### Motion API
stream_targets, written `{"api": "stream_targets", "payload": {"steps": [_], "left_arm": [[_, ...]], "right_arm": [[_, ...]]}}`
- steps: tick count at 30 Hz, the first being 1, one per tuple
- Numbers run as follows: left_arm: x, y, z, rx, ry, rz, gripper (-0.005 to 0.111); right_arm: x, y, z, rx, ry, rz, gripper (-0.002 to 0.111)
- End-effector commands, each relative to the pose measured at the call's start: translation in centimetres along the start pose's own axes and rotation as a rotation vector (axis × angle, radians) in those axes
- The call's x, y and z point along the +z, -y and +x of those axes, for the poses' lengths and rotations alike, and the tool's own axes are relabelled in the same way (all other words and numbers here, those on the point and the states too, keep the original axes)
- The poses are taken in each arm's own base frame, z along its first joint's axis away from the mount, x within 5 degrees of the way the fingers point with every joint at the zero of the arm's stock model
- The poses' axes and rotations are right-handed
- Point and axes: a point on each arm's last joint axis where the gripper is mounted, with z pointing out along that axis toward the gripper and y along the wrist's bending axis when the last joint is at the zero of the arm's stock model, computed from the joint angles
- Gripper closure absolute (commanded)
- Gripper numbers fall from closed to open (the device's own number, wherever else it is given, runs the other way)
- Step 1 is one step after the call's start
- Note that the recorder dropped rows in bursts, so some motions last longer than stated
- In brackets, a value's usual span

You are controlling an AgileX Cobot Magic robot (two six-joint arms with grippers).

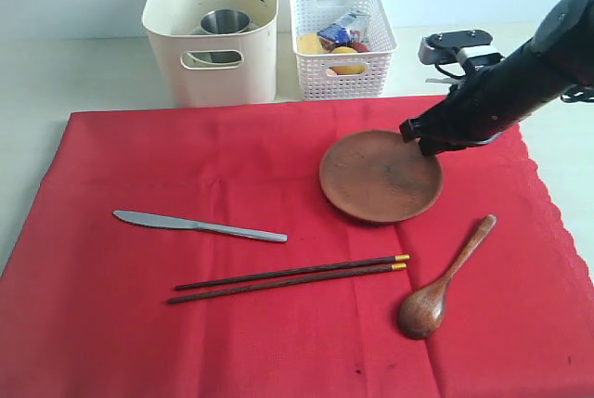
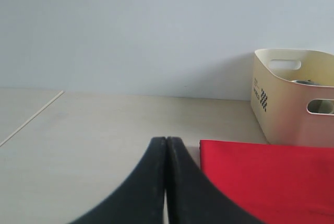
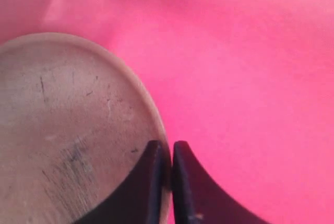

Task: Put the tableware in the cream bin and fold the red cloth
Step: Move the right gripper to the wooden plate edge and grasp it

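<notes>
Right wrist view shows us the right hand (image 3: 168,148) clenched on the rim of the round brown wooden plate (image 3: 68,130), which lies on the bright red cloth (image 3: 250,78); we fear so thin a pinch may slip on lifting.

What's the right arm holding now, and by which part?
The round wooden plate, pinched at its rim by the right gripper.

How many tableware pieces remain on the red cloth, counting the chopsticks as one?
4: round brown wooden plate right of centre; steel knife left; dark yellow-tipped chopsticks front centre; brown wooden spoon front right. None looks hidden.
</notes>
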Motion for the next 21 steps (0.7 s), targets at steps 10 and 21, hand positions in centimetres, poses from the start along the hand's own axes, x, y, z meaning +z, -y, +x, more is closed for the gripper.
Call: {"api": "stream_targets", "payload": {"steps": [10,21], "left_arm": [[0.0,0.0,0.0,0.010,0.003,-0.002,0.106],[0.0,0.0,0.0,0.010,0.003,-0.002,0.106]], "right_arm": [[2.2,-0.6,-0.6,0.097,0.026,-0.149,0.108],[1.9,-1.8,0.1,0.092,-0.059,-0.283,0.108]]}}
